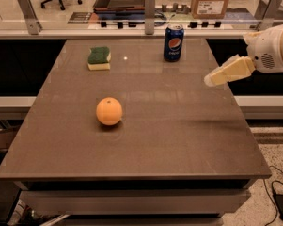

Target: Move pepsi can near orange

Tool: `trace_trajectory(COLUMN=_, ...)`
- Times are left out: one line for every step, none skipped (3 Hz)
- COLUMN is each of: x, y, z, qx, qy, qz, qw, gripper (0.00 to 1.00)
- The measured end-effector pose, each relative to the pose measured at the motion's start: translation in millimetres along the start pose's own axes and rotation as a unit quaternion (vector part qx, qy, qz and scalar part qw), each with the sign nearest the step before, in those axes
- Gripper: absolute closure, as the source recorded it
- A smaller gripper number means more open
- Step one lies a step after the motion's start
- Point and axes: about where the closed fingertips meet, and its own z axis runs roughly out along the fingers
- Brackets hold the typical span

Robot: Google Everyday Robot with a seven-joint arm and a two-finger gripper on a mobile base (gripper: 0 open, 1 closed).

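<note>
Across the wide brown table [178,140], you are at the opening step of the job: the reach for the can, with nothing lifted yet. The white arm [272,48] juts in from the right edge of the view, and its pale gripper [214,79] hangs above the table's right side, pointing left and a little downward. It holds nothing, and you cannot tell from here whether it is open or closed. The can [173,42] stands upright near the far edge, right of centre, logo facing the camera. It sits to the left of the gripper and farther back, clearly apart from it, with bare tabletop between them. The orange [109,111] rests left of centre, nearer the camera and well apart from the can. The sponge [99,58] lies at the far left, off the likely path. Your next move likely calls for swinging the gripper left and back to bracket the can's body at mid-height. After that comes a diagonal carry towards the orange, setting down beside it without nudging the fruit, which could roll.
</note>
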Motion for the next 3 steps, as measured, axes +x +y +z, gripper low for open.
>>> trace_trajectory(x=-7, y=-16, z=9, qx=-0.003, qy=-0.024, qz=0.005, qw=0.9997, gripper=0.00)
trace_trajectory(x=-30, y=-26, z=32, qx=-0.020, qy=-0.053, qz=-0.003, qw=0.9984, gripper=0.00)
trace_trajectory(x=-30, y=-26, z=32, qx=-0.020, qy=-0.053, qz=-0.003, qw=0.9984, gripper=0.00)
